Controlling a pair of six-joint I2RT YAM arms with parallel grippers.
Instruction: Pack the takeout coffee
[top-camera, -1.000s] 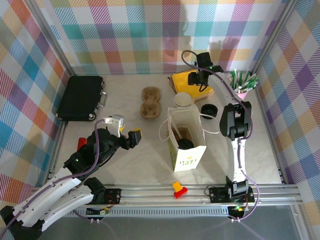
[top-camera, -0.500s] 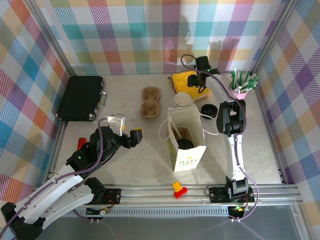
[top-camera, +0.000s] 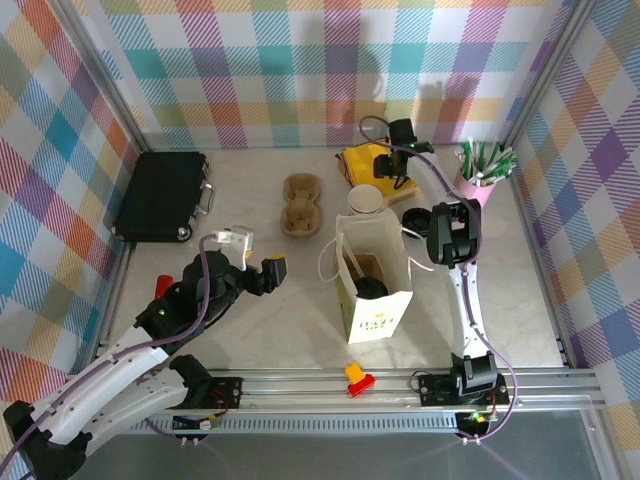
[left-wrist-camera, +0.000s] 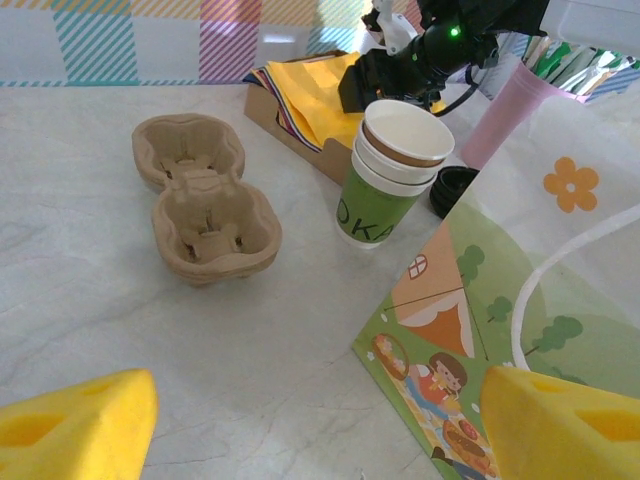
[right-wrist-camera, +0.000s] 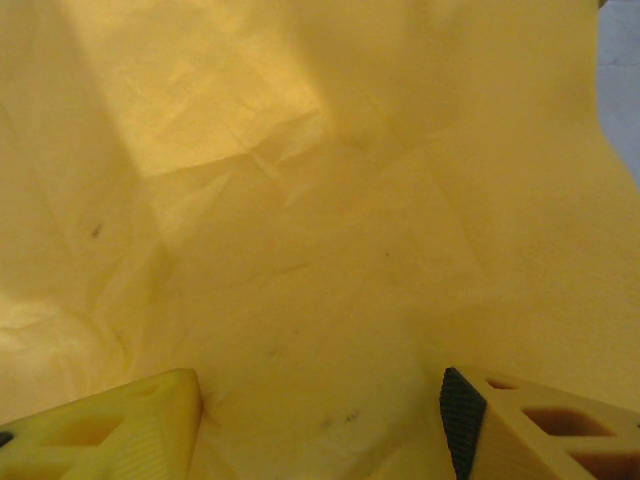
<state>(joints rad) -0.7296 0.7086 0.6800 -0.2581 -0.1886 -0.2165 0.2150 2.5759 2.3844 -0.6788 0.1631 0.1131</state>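
A round black lid (top-camera: 372, 288) shows inside the open illustrated paper bag (top-camera: 385, 312), which stands at the table's centre; this looks like the takeout coffee, its cup body hidden by the bag walls. My left gripper (top-camera: 253, 255) hovers left of the bag, open and holding nothing. In the left wrist view the bag's printed side (left-wrist-camera: 520, 300) is on the right, between the wide-apart yellow fingertips (left-wrist-camera: 75, 420). My right gripper (top-camera: 387, 165) is at the back, over the yellow napkins (top-camera: 362, 158). In its wrist view it (right-wrist-camera: 320, 425) is open just above the yellow paper (right-wrist-camera: 300, 200).
A stack of lidless cream-and-green cups (top-camera: 365, 200) stands behind the bag, a loose black lid (top-camera: 415, 218) to its right. A pink cup of sticks (top-camera: 485, 170) is at the back right, a pulp cup carrier (top-camera: 298, 205) at mid-back, a black case (top-camera: 165, 195) at left.
The right arm has folded inward and its gripper has shifted a little left and down over the yellow napkins. The left arm has barely moved.
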